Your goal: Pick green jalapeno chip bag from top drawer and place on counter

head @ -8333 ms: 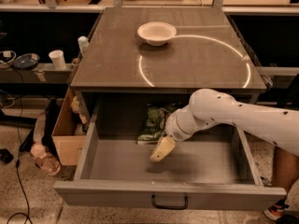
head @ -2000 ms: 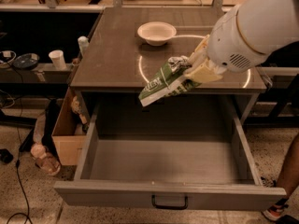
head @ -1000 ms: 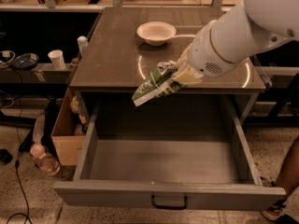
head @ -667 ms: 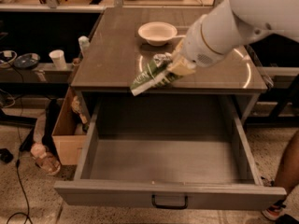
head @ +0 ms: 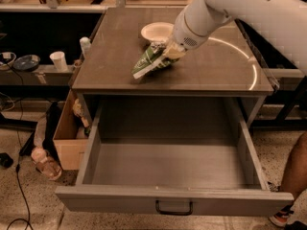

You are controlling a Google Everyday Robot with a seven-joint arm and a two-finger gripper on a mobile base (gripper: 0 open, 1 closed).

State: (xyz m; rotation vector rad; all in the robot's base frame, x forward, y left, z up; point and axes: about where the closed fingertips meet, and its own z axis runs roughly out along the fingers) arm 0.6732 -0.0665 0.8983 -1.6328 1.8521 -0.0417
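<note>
The green jalapeno chip bag (head: 149,61) hangs tilted in my gripper (head: 171,51), low over the counter (head: 115,56), just in front of the white bowl. The gripper is shut on the bag's upper right end. The bag's lower left end is at or just above the counter surface; I cannot tell if it touches. The top drawer (head: 168,162) stands pulled fully open below the counter, with nothing visible inside. Its front panel carries a small black handle (head: 173,209).
A white bowl (head: 156,31) sits at the counter's back middle. A thin white circle line (head: 249,66) crosses the right side. A tan cardboard box (head: 67,138) stands on the floor left of the drawer. A person's leg (head: 292,176) is at the right.
My gripper lifted the bag out of the drawer and has carried it left and back over the counter, lowering it toward the surface near the bowl.
</note>
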